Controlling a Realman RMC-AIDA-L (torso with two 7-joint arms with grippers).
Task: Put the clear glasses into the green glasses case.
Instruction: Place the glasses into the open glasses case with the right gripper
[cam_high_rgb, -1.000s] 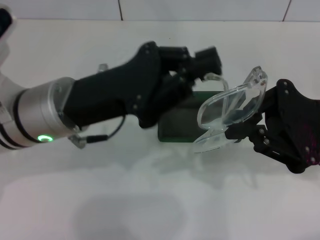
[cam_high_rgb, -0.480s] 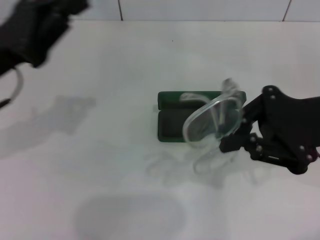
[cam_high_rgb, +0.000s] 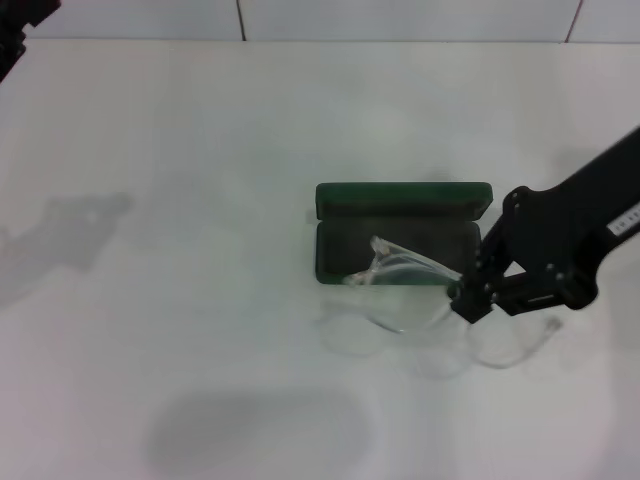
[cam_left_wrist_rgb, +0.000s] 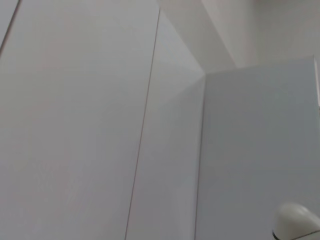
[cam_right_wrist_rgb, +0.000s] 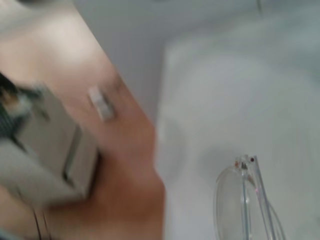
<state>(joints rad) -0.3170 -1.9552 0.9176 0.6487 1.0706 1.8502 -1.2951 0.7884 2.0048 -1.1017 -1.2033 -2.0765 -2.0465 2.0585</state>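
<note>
- Since the earlier pictures, the left arm has swung away to the far left; only a dark scrap of it shows at the top-left corner of the head view, and its pincer is out of sight. Its wrist view shows only pale walls.
- Meanwhile the clear glasses (cam_high_rgb: 400, 290) have come lower but are still up in the air.
- At the centre lies the green glasses case (cam_high_rgb: 400, 235), open, lid hinged back, its tray dark.
- One clear arm reaches up over the tray's front edge; the lenses hang in the air above the table and the case's front edge, not inside.
- At the right, the right gripper (cam_high_rgb: 470, 297) pinches the glasses at their middle, between the lenses, fingers closed on the frame.
- My judgement: the glasses are held near the case but not seated; they need lowering into the tray, then releasing.
</note>
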